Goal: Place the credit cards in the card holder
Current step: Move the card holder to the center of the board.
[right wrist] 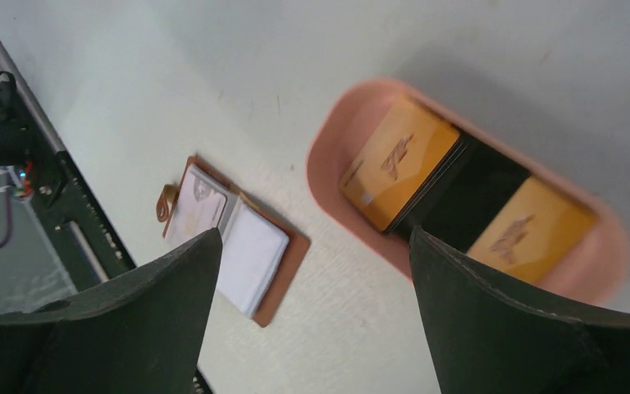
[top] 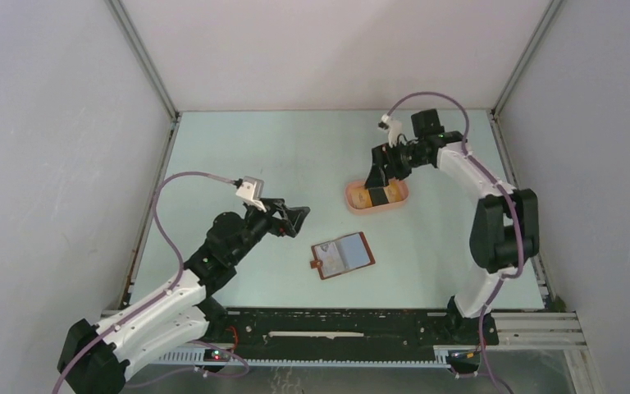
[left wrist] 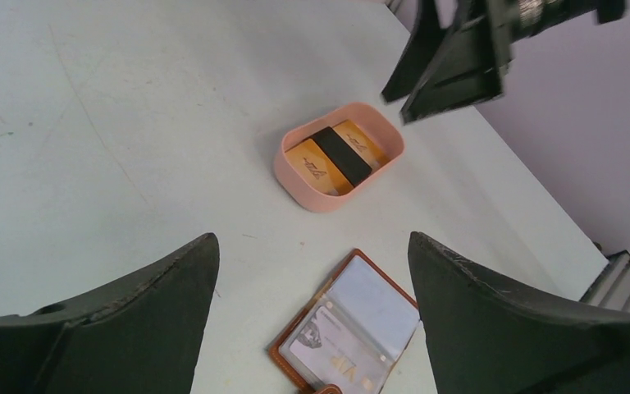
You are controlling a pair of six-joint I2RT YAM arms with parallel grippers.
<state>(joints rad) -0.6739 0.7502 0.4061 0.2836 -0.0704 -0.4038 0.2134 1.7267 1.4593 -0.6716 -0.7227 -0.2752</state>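
Logged cards point(left wrist: 340, 156) in tray point(left wrist: 295, 182) (black across yellow). Found holder point(top: 343, 255) open near tray, base-ward side. Saw right gripper point(top: 381, 182) spread wide above tray, left gripper point(top: 302, 220) likewise left of it, both empty.

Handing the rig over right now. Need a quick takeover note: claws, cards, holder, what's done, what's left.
Left claw: open, empty, above the table, left of the card holder.
Right claw: open, empty, over the pink tray.
Credit cards: yellow ones and a black one, stacked in the tray.
Card holder: lies open on the table; a printed card shows in one sleeve.
Done: at most that one.
Left: move the tray cards into the holder.
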